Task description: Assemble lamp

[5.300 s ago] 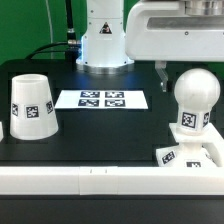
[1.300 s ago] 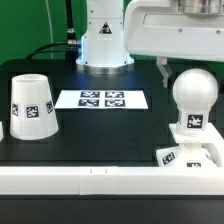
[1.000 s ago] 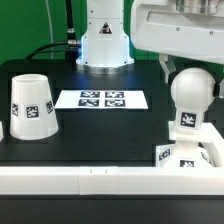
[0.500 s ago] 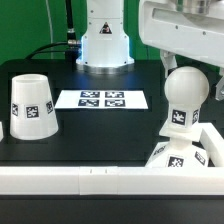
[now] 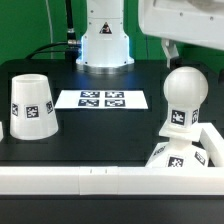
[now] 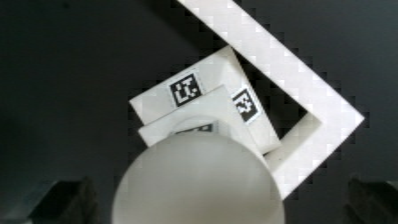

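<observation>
The white ball-shaped bulb [image 5: 185, 93] stands with its tagged neck on the flat square base [image 5: 178, 156] at the exterior view's right. Bulb and base stand upright, and the base sits against the white corner wall. My gripper [image 5: 186, 52] is open just above the bulb, not touching it; both dark fingers show. In the wrist view the bulb [image 6: 199, 180] lies between my spread fingers [image 6: 63, 200], over the tagged base [image 6: 196, 95]. The cone shade [image 5: 32, 105] stands apart at the exterior view's left.
The marker board [image 5: 102, 99] lies flat mid-table in front of the robot's white pedestal [image 5: 105, 40]. A white wall [image 5: 100, 178] runs along the front edge and turns up the right side [image 5: 212, 132]; it shows as a corner in the wrist view [image 6: 294, 75].
My gripper has risen above the bulb. Bulb and base have shifted toward the exterior view's left and turned.
</observation>
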You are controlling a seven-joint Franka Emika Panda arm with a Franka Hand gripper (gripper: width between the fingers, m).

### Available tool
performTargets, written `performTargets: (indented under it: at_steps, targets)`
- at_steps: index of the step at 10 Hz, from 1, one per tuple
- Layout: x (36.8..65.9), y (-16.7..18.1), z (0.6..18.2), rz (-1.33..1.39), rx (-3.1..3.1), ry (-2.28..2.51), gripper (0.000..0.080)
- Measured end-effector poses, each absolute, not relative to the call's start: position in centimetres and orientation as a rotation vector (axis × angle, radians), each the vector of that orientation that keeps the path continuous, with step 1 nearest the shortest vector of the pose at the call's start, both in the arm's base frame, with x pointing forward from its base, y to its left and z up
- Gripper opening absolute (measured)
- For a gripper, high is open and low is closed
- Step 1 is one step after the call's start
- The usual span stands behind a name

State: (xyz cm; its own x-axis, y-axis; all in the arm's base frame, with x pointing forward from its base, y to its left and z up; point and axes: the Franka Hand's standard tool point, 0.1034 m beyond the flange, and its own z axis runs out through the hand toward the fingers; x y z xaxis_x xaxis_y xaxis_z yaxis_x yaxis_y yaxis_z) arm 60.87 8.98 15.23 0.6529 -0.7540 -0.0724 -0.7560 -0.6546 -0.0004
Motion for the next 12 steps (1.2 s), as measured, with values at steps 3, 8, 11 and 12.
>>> performTargets:
  at_steps: [3, 8, 11, 12]
  targets:
    - [59.1, 5.8, 16.8, 0.096, -2.874, 1.189, 0.0699]
    - [59.0, 6.0, 16.4, 0.084, -2.911, 1.089, 0.0699]
    - [55.2, -0.4, 14.7, 0.03, -3.024, 0.749, 0.0699]
    - [54.8, -2.3, 14.3, 0.026, -3.027, 0.77, 0.0699]
